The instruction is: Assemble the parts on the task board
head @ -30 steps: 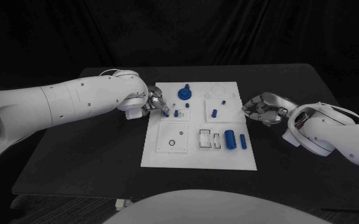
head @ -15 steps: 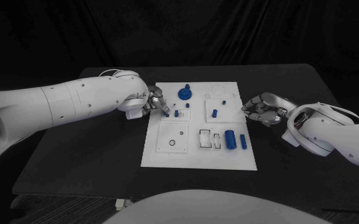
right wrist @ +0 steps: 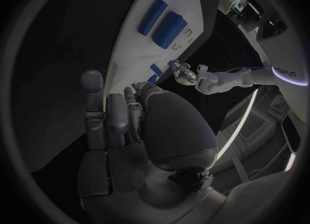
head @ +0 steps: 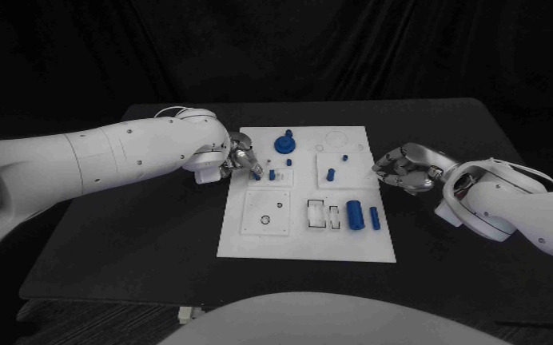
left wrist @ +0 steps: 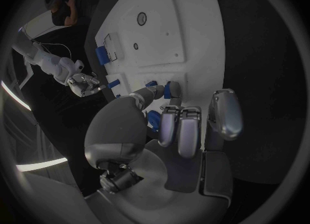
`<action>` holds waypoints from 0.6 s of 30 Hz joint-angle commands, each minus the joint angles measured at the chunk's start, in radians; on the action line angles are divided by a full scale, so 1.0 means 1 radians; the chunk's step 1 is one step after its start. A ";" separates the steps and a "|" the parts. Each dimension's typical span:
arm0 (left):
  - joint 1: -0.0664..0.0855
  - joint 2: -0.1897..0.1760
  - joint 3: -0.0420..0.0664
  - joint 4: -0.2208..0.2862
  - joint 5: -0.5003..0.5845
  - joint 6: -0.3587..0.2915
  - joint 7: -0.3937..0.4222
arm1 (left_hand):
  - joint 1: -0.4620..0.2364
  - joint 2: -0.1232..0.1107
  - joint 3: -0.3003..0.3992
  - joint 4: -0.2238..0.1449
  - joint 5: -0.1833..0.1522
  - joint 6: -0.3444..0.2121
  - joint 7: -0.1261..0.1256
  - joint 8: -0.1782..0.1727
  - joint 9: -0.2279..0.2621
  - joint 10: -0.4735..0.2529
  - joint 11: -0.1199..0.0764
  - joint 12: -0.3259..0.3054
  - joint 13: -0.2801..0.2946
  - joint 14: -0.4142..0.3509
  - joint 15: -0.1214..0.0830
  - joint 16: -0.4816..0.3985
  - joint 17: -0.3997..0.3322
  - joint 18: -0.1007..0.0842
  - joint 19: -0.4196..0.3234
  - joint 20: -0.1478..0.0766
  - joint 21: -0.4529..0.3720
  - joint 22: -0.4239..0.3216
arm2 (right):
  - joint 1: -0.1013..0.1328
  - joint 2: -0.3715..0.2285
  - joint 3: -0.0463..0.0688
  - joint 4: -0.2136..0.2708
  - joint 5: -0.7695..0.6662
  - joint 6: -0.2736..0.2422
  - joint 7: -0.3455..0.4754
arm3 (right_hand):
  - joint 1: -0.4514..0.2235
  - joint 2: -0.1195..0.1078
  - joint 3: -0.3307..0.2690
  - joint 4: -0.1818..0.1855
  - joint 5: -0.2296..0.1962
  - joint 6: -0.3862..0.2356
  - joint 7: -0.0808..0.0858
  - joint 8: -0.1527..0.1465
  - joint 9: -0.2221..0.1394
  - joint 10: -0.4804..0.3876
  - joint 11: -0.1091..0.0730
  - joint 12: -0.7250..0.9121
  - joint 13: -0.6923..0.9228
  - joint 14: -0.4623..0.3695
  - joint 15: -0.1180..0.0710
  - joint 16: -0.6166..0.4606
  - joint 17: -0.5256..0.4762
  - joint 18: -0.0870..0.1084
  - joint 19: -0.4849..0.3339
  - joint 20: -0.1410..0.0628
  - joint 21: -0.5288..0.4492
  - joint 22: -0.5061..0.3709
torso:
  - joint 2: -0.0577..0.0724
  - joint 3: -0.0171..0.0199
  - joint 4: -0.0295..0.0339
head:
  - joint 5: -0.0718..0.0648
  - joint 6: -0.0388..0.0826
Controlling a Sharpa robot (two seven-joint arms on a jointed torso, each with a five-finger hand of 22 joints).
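The right hand point(head: 403, 169) has curled its fingers in slightly beside the task board point(head: 307, 237).

black-draped lab, task board point(head: 268, 237)

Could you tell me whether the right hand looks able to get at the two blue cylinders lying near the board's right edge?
Probably yes. The right hand hovers beside the task board, holding nothing, and the two blue cylinders lie on its near right part with nothing between them and the hand.
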 commanded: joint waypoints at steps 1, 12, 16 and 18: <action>-0.006 -0.002 -0.002 0.005 0.001 0.032 0.005 | 0.011 0.003 0.008 -0.016 0.000 0.002 -0.006 -0.001 0.002 0.054 -0.009 -0.005 0.218 0.082 -0.009 -0.005 0.230 0.010 -0.003 -0.005 -0.007 0.159 | -0.003 -0.001 0.001 0.002 -0.001 0.000 -0.011 | 0.001 -0.004 0.008 0.000 0.005 0.006 -0.001 -0.006 -0.001 -0.004 0.000 -0.006 0.054 -0.004 0.002 -0.003 -0.001 0.020 -0.002 0.000 -0.004 0.056 | 0.000 -0.0002 -0.0004 | 0.001 0.000; -0.007 -0.012 -0.002 0.009 0.001 0.031 0.003 | 0.018 0.004 0.009 -0.026 0.009 0.002 -0.006 0.000 0.003 0.053 -0.009 -0.007 0.218 0.082 -0.009 -0.005 0.230 0.010 -0.003 -0.005 -0.008 0.159 | -0.005 0.000 0.001 0.000 -0.001 0.000 -0.011 | 0.000 -0.005 0.013 -0.002 0.005 0.006 0.000 -0.007 -0.001 -0.004 0.000 -0.006 0.054 -0.004 0.002 -0.003 -0.001 0.020 -0.002 0.000 -0.005 0.056 | 0.000 -0.0007 -0.0006 | 0.006 0.000; -0.007 -0.014 -0.002 0.010 0.001 0.029 0.003 | 0.019 0.005 0.010 -0.028 0.013 0.002 -0.006 0.001 0.004 0.053 -0.009 -0.007 0.217 0.081 -0.009 -0.006 0.229 0.010 -0.003 -0.005 -0.008 0.159 | -0.005 0.001 0.001 0.000 -0.001 0.001 -0.012 | 0.000 -0.005 0.013 -0.002 0.005 0.006 0.000 -0.007 -0.001 -0.004 0.000 -0.006 0.054 -0.004 0.002 -0.003 -0.001 0.020 -0.002 0.000 -0.005 0.056 | -0.001 -0.0010 -0.0008 | 0.006 0.000; -0.007 -0.014 -0.002 0.010 0.001 0.028 0.005 | 0.019 0.005 0.010 -0.028 0.013 0.002 -0.006 0.001 0.004 0.053 -0.009 -0.007 0.217 0.081 -0.009 -0.006 0.229 0.010 -0.003 -0.005 -0.008 0.159 | -0.005 0.001 0.001 -0.001 -0.001 0.001 -0.012 | 0.000 -0.005 0.013 -0.002 0.005 0.006 0.000 -0.007 -0.001 -0.004 0.000 -0.006 0.054 -0.004 0.002 -0.003 -0.001 0.020 -0.002 0.000 -0.005 0.056 | -0.001 -0.0010 -0.0004 | 0.006 0.000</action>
